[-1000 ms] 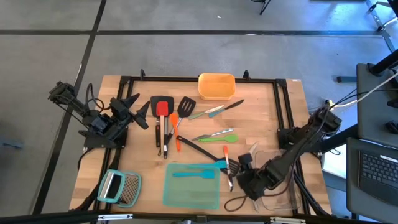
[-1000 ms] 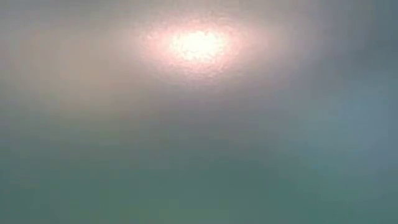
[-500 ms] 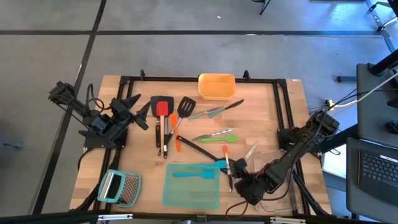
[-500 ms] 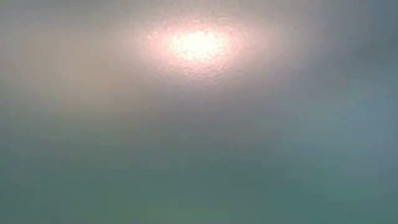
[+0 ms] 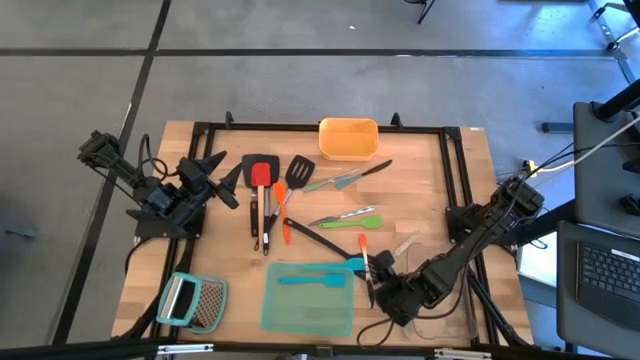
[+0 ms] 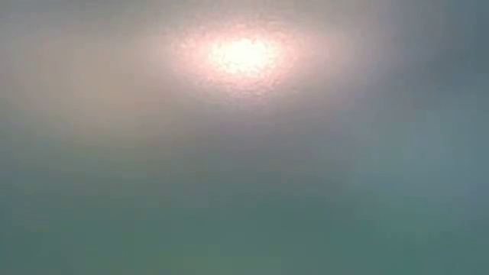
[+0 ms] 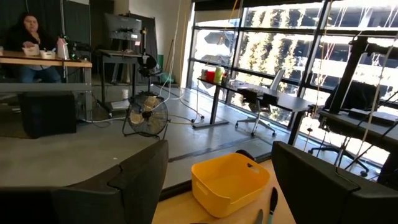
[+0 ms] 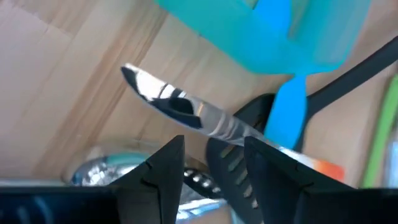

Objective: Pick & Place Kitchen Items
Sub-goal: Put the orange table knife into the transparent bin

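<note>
The kitchen items lie loose on the wooden table: red and black turners [image 5: 260, 175], a slotted turner [image 5: 290, 195], an orange spatula, cutlery [image 5: 345, 178], a green spatula [image 5: 352, 221], a long black turner [image 5: 320, 238] and a silver utensil with an orange handle [image 5: 363, 252]. A teal spatula [image 5: 315, 279] lies in the teal container [image 5: 305, 310]. My right gripper [image 5: 374, 284] [image 8: 214, 149] hangs open, tipped down, just above the silver blade [image 8: 168, 102] and the black slotted head [image 8: 227, 171]. My left gripper [image 5: 225, 178] [image 7: 219, 152] waits open and level at the table's left.
An orange container [image 5: 348, 138] [image 7: 229, 183] stands at the far edge. A grater with a light-blue handle [image 5: 192, 300] lies at the near left. A clear container [image 5: 445, 305] sits under my right arm, with a silver utensil [image 5: 405, 243] beside it. The low view shows only haze.
My right gripper has edged toward the table's left, closer to the orange-handled utensil, and has rolled a little at the wrist. Its fingers stay open. No utensil has moved.
</note>
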`<state>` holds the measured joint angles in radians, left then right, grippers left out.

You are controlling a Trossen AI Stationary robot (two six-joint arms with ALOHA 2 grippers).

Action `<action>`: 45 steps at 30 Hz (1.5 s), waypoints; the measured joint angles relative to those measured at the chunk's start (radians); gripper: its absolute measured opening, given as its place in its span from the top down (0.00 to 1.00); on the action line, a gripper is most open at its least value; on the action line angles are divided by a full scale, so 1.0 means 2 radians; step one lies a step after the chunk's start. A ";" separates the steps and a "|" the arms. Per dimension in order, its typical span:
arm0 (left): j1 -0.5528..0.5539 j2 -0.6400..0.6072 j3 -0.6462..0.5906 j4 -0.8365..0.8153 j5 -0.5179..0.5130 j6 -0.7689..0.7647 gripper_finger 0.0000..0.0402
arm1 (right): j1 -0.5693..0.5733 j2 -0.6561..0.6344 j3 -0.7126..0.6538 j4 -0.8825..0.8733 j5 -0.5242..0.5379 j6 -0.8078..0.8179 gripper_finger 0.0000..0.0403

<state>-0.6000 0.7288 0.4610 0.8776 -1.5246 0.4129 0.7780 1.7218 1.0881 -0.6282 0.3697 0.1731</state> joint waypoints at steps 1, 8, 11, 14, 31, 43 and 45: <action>0.000 0.000 0.000 0.000 0.000 0.000 0.30 | 0.000 0.000 0.003 -0.003 0.003 -0.005 0.59; 0.000 0.000 0.000 0.000 0.000 0.000 0.30 | -0.003 0.000 0.016 -0.019 0.026 -0.035 0.58; 0.000 0.000 0.000 0.000 0.000 0.000 0.30 | -0.006 0.000 0.016 -0.018 0.023 -0.022 0.58; 0.000 0.000 0.000 0.000 0.000 0.000 0.30 | -0.008 0.000 0.016 -0.014 0.013 0.056 0.58; 0.000 0.000 0.000 -0.011 0.000 0.001 0.30 | -0.096 -0.001 0.140 -0.117 -0.151 0.503 0.58; 0.000 0.000 0.000 -0.022 0.000 0.010 0.30 | -0.091 0.054 0.140 -0.139 -0.224 0.687 0.58; 0.000 0.000 0.000 -0.022 0.001 0.010 0.30 | -0.090 0.065 0.140 -0.136 -0.231 0.704 0.58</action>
<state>-0.6003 0.7284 0.4610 0.8339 -1.5217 0.4328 0.5983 1.8514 1.3685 -0.9004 -0.0927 1.5810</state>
